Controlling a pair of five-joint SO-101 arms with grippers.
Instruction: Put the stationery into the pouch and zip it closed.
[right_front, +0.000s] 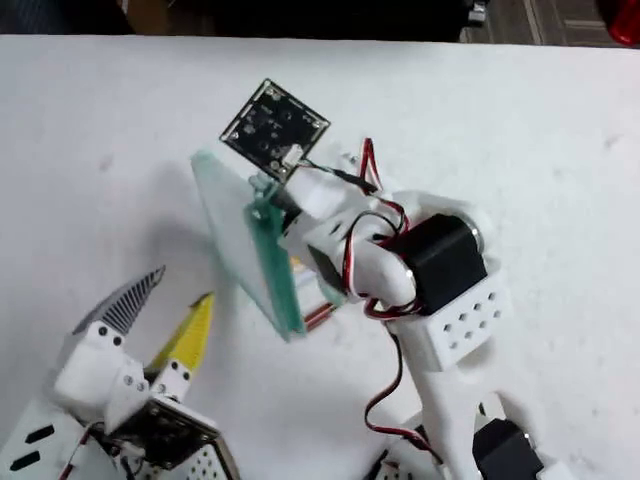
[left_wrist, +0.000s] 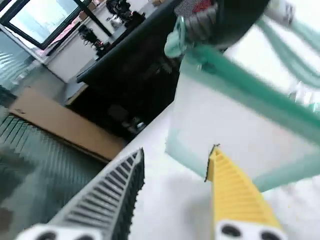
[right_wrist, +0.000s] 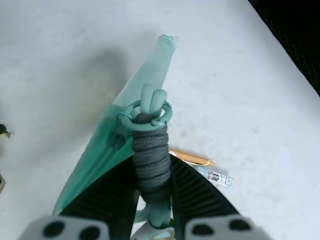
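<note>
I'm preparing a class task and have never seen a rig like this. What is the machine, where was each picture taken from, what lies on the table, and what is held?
These are two small robot arms at a white table. One picture looks down from a fixed camera above; the other two come from cameras on the arms' wrists. The left gripper, with one grey and one yellow finger, is open and holds nothing. The right gripper has its black fingers shut on a grey cord fastened to a green see-through pouch. An orange pen lies on the table near the pouch.
</note>
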